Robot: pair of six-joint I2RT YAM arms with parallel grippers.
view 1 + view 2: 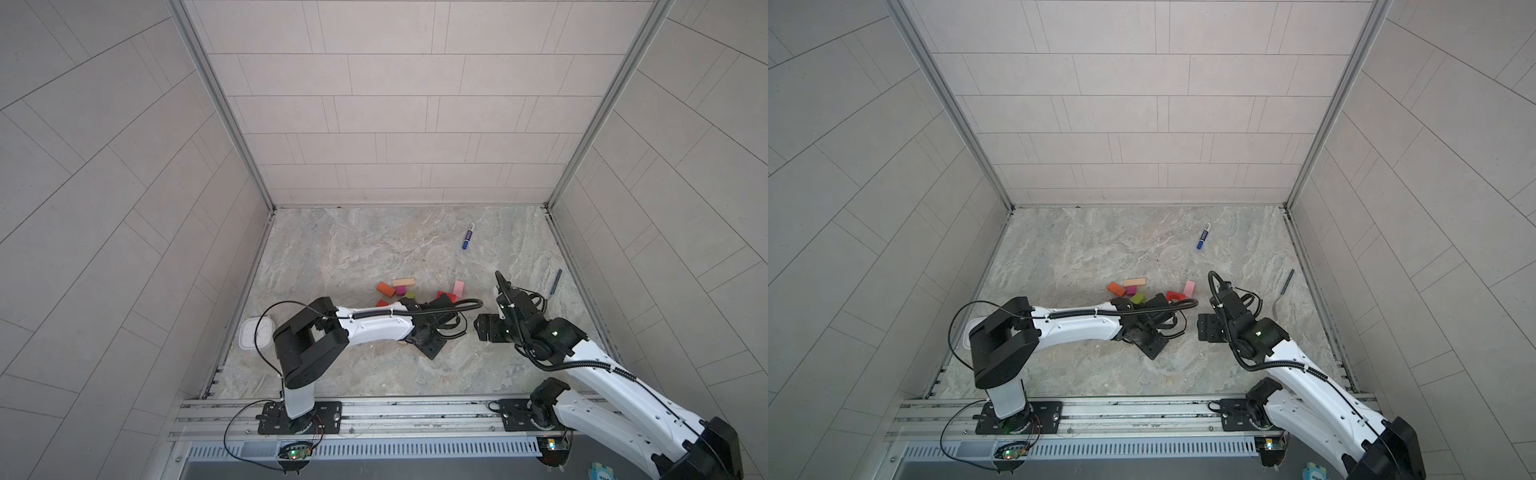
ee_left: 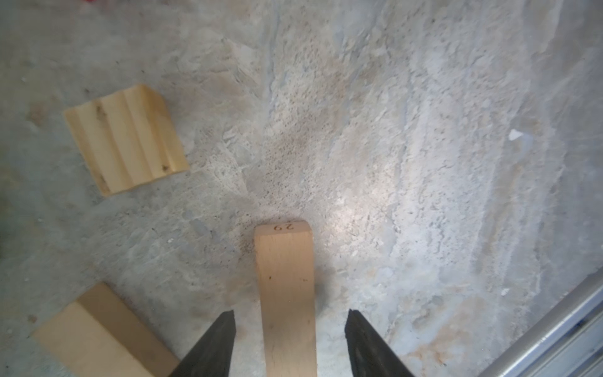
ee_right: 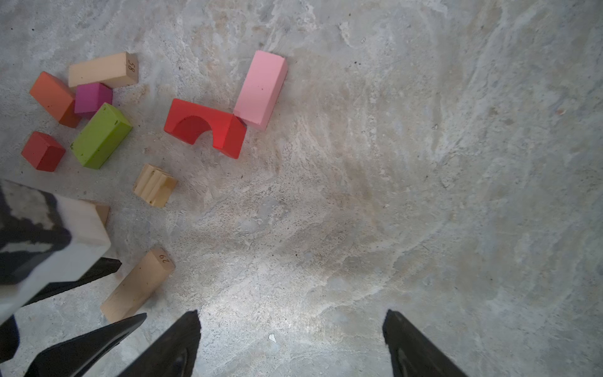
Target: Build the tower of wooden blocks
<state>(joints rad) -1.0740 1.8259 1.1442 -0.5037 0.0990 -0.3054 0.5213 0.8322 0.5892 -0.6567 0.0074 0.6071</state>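
The left hand (image 2: pixel 290 312), released, is straddling the plain tan wooden plank (image 2: pixel 284 267) without touching it, risking lopsided contact skewing it; the right hand (image 3: pixel 292 312) is hanging released.

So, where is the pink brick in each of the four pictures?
In a top view: pink brick, right end of the block group.
In a top view: pink brick, same place.
Left wrist: not in it.
Right wrist: pink brick, beside the red arch.
Shared landmark: the red arch.
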